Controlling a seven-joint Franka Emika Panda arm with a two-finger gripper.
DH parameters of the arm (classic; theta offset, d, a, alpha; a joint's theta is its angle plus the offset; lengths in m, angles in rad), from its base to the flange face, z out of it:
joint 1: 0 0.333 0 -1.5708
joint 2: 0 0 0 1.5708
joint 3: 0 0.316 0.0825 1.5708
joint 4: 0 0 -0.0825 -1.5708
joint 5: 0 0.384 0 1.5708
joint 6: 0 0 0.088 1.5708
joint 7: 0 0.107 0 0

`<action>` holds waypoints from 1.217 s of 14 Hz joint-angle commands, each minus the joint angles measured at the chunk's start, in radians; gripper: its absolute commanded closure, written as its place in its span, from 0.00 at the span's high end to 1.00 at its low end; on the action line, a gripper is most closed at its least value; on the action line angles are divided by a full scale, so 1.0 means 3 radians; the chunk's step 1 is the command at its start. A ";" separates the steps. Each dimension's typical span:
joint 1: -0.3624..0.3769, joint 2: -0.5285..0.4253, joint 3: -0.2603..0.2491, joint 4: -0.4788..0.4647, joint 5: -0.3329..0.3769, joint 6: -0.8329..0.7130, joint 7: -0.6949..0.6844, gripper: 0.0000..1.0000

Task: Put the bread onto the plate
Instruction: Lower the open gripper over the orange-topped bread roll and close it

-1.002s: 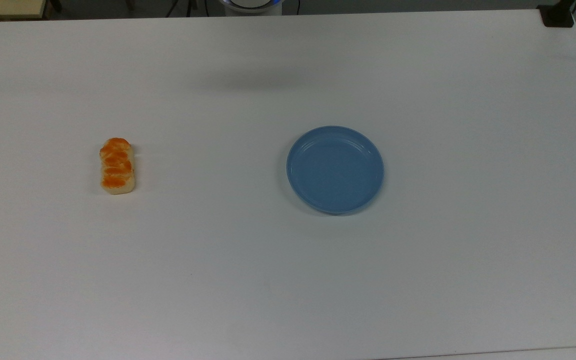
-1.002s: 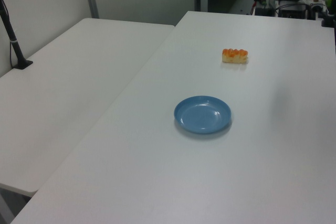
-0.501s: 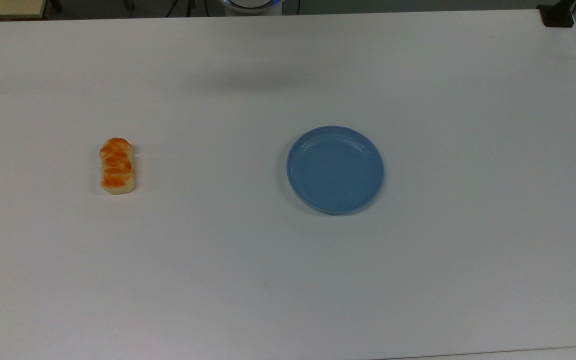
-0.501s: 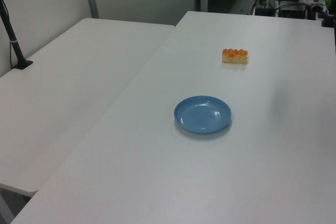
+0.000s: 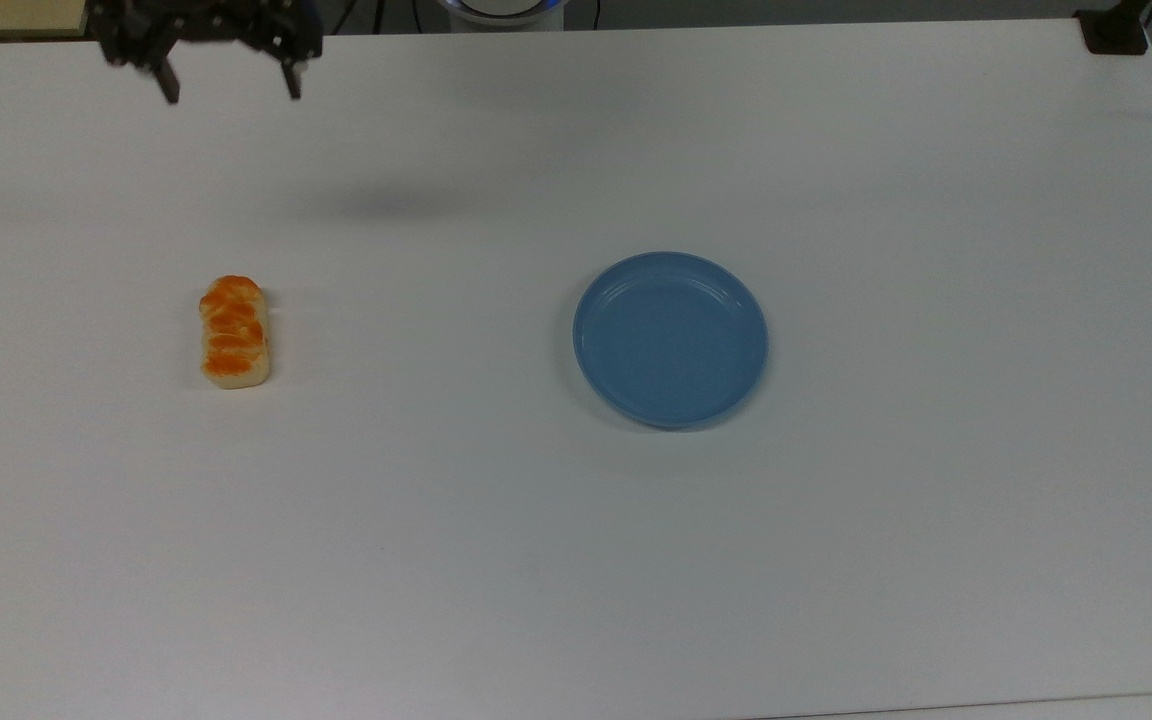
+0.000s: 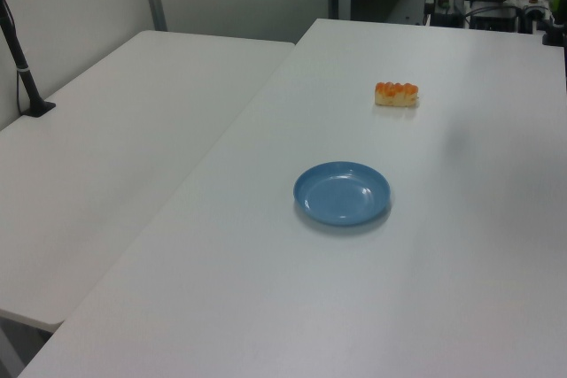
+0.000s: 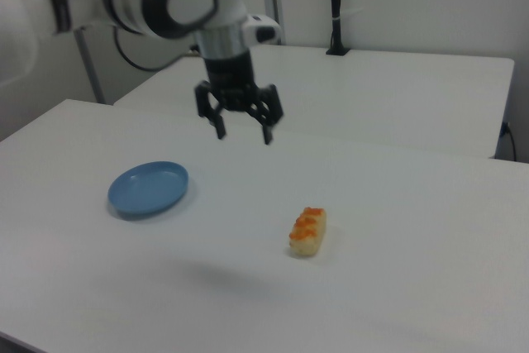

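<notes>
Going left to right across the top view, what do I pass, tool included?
Bread and open tool come first, level with each other left to right, the tool nearer the top view's top edge; then the blue plate; then a black mount at the table's far right corner.

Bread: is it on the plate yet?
No, in the top view the bread lies on the bare white table, well apart from the plate to the top view's right.
</notes>
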 commanded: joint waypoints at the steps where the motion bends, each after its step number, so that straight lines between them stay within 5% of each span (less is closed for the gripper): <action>1: -0.0153 0.0381 0.0001 -0.0042 0.0015 0.0596 -0.0361 1.00; 9: -0.0363 0.1077 0.0128 -0.0369 -0.0025 0.1727 -0.0264 1.00; 14: -0.0604 0.1297 0.0405 -0.0375 -0.0051 0.1922 -0.0167 1.00; 15: -0.0609 0.1308 0.0405 -0.0375 -0.0082 0.1933 -0.0167 0.84; 16: -0.0609 0.1303 0.0405 -0.0375 -0.0077 0.1918 -0.0141 0.48; 17: -0.0609 0.1267 0.0425 -0.0365 -0.0077 0.1877 0.0001 0.29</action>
